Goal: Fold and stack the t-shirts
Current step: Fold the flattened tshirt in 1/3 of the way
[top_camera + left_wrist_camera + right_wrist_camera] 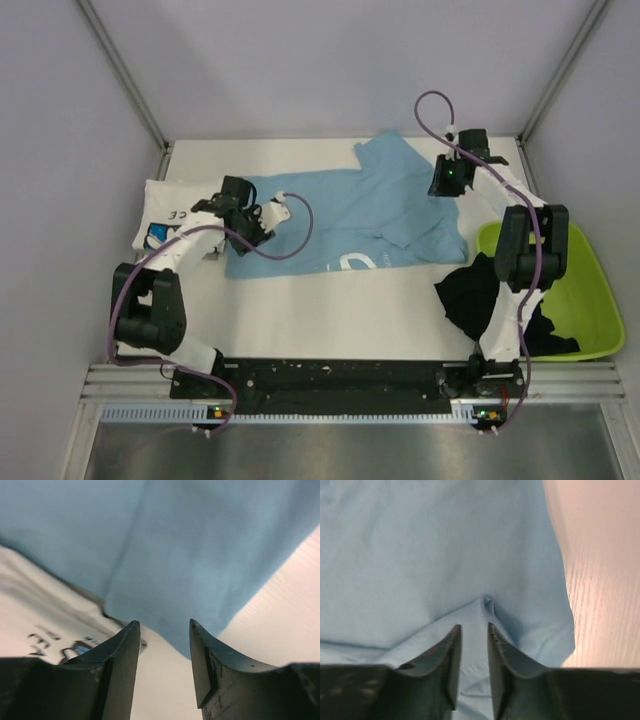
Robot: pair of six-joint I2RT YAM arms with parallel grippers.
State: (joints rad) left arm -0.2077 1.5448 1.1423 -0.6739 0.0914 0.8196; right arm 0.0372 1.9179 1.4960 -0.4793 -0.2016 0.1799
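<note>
**A:** Light blue t-shirt [350, 215], where does it lie?

**B:** Spread across the middle of the counter [330, 310], in the centre of the overhead view. One sleeve points to the upper edge, and part of a white print shows near its lower hem.

**A:** And the containers?

**B:** There is one, a lime-green bin [595, 290] at the lower right. The black t-shirt [465, 295] hangs over its left rim. Some of it lies inside the bin and some spills onto the counter beside it.

**A:** The third shirt?

**B:** The white t-shirt [165, 205] lies at the left of the frame, with dark letters showing. The blue shirt's left edge lies beside it.

**A:** What is the left end effector [262, 215] doing?

**B:** It is low over that left edge. In its wrist view [165, 635] the fingers stand apart with nothing between them. The blue cloth fills the upper frame, the white shirt [50, 615] is at lower left and bare counter [290, 610] is at the right.

**A:** The right end effector [447, 180]?

**B:** It is at the blue shirt's right edge, in the upper right of the overhead view. Its wrist view [474, 632] shows the fingers nearly together, with a raised ridge of the blue cloth [420, 555] beyond them.
</note>
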